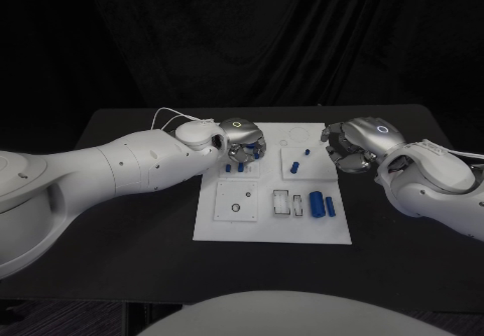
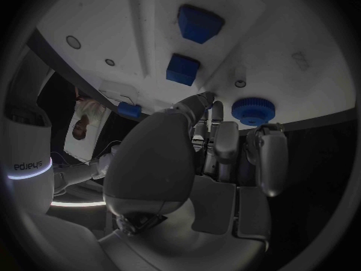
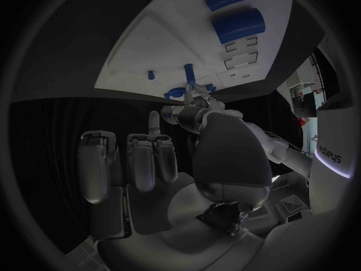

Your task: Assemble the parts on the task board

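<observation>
One white board (image 1: 227,227) lies mid-table. On it, two blue cylinders (image 1: 317,204) lie at 4 o'clock and one blue peg (image 1: 294,167) near centre. The left hand (image 1: 242,140) hovers at 11 o'clock, hiding small blue pieces (image 1: 234,168); I cannot tell its grip. The right hand (image 1: 348,145), at 2 o'clock, holds nothing, fingers apart.

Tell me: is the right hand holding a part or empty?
Empty. The right hand hangs beside the task board; its fingers are apart with nothing between them.
</observation>
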{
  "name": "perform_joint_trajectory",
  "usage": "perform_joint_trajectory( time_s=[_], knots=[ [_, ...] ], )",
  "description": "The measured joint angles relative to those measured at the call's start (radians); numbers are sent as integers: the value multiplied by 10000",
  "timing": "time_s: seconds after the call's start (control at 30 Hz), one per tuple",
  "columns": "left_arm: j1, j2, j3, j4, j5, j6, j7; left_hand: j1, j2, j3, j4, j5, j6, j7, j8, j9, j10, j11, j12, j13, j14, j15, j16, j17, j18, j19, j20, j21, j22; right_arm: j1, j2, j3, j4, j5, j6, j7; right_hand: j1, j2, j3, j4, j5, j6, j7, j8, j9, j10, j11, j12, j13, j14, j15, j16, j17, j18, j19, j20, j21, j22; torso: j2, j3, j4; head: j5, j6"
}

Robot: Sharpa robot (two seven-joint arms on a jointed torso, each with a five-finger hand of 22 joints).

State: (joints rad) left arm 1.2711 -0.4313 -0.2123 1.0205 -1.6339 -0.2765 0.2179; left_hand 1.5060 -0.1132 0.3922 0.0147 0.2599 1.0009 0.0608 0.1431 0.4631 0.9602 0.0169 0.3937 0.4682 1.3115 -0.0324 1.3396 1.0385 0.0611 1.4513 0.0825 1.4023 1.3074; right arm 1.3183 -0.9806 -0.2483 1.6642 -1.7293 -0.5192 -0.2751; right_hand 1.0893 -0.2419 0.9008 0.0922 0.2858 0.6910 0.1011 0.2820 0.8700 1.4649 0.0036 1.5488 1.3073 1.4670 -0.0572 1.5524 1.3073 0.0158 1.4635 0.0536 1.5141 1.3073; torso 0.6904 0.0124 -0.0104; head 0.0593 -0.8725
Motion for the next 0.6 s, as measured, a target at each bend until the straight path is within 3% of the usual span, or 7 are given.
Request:
perform_joint_trajectory(
  time_s=[0.17,0.2,0.33,0.6],
  knots=[
    [0,-86,0,35,0,-271,105,7,26,-41,-40,51,89,18,0,39,207,-8,50,48,55,-54,39,63,-11,92,-17,134,0,0,-29,0,9,0,10,-3,0,0,0,0,0,0,0,0,0,0,0,0,6,0,0,0,0,-1,0,0,0,0,-5,-1,10,-7,0],
    [0,-129,0,69,-1,-354,134,17,36,-41,-40,51,108,0,0,40,224,-24,50,51,55,-54,39,65,-136,92,-17,134,0,0,-41,0,11,0,13,-3,0,0,0,0,0,0,0,0,0,0,0,0,8,0,0,0,0,0,0,0,0,0,-6,-2,12,-7,0],
    [21,-331,0,263,-1,-631,189,19,38,-71,-70,99,124,-17,-1,40,228,-24,53,78,108,-106,78,93,-165,92,-18,177,0,0,-81,0,16,0,26,-5,0,0,0,0,0,0,0,0,0,0,0,0,7,0,0,0,0,0,0,0,0,0,-7,-3,17,2,0],
    [515,-1110,13,1187,-3,-1008,200,19,38,-94,-97,159,212,72,-4,37,357,-7,39,39,108,-106,78,57,-163,127,-54,212,0,0,-179,-2,30,1,62,-7,0,0,0,0,0,36,36,0,-19,0,0,0,6,0,0,0,0,0,0,0,0,-1,-7,-10,25,58,0]
  ],
)
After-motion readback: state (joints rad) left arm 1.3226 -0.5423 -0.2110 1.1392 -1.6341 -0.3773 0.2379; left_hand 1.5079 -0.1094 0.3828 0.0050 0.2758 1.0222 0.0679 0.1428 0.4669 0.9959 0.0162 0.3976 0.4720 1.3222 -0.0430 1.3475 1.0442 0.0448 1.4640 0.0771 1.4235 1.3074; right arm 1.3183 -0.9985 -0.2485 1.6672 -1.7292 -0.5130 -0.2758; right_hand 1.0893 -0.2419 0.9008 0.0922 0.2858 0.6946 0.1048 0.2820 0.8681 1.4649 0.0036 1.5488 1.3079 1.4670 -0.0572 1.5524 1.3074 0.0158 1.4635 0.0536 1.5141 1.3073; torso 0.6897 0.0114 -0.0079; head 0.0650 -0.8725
